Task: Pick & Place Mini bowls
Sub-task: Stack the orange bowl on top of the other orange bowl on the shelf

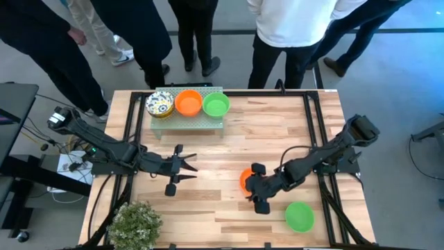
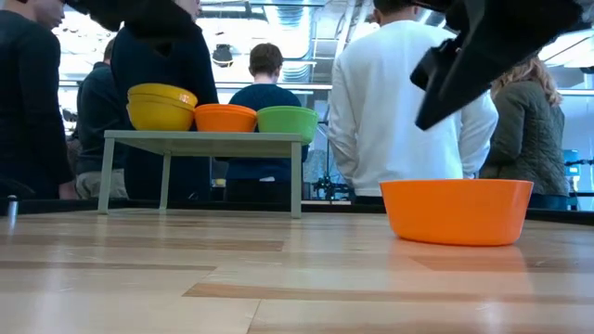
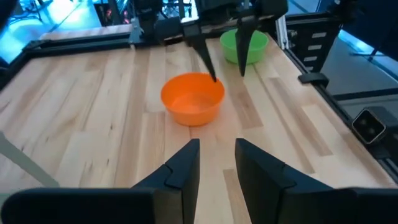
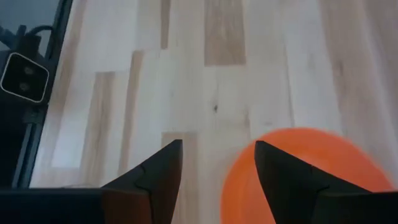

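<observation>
An orange mini bowl (image 1: 243, 178) stands upright on the table right of centre; it also shows in the low view (image 2: 457, 210) and the left wrist view (image 3: 193, 98). My right gripper (image 1: 257, 192) hovers open just above its rim, touching nothing. In the right wrist view (image 4: 217, 155) one finger stands over the bowl (image 4: 298, 168) and the other over bare wood. A green mini bowl (image 1: 300, 216) sits near the table's near right corner. My left gripper (image 1: 182, 172) waits open left of centre, above the table.
A small shelf (image 1: 198, 123) at the far edge carries a patterned bowl (image 1: 161, 104), an orange bowl (image 1: 188, 103) and a green bowl (image 1: 216, 105). A leafy potted plant (image 1: 135, 222) stands at the near left corner. Several people stand beyond the far edge.
</observation>
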Robot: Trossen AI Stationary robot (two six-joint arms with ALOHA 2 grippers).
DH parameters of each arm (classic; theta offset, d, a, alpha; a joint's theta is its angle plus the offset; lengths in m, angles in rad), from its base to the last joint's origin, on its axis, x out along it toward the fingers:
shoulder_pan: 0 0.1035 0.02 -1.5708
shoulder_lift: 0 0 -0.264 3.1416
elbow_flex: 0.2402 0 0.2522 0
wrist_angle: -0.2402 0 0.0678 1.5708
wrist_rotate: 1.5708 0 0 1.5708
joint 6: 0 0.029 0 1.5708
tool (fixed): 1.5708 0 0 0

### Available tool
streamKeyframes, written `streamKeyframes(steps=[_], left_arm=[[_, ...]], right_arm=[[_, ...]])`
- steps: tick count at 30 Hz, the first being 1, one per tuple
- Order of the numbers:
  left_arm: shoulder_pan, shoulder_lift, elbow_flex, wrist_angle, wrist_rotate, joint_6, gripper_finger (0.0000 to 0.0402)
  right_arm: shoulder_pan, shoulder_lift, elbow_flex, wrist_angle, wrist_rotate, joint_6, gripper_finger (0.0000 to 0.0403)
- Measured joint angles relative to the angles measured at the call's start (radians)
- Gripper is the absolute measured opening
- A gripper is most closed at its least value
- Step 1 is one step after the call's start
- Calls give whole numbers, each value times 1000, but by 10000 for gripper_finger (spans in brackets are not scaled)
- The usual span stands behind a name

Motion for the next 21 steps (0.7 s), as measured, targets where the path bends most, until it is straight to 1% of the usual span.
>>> streamKeyframes(steps=[4, 8, 13, 17, 19, 21], left_arm=[[3, 0, -23, 15, 0, -35, 103], [3, 0, -36, 21, 0, -81, 103], [4, 0, -52, 20, 1, -136, 103], [4, 0, -52, 28, 1, -146, 103], [4, 0, -52, 28, 1, -152, 103], [3, 0, -52, 29, 1, -170, 103]], right_arm=[[21, 48, 9, -31, 3, 76, 192], [30, 100, 7, -101, -3, 145, 188], [34, 120, 7, -127, 4, 144, 186], [27, 119, 7, -171, 8, 149, 185], [26, 119, 7, -175, 14, 145, 178], [26, 119, 7, -187, 14, 143, 163]])
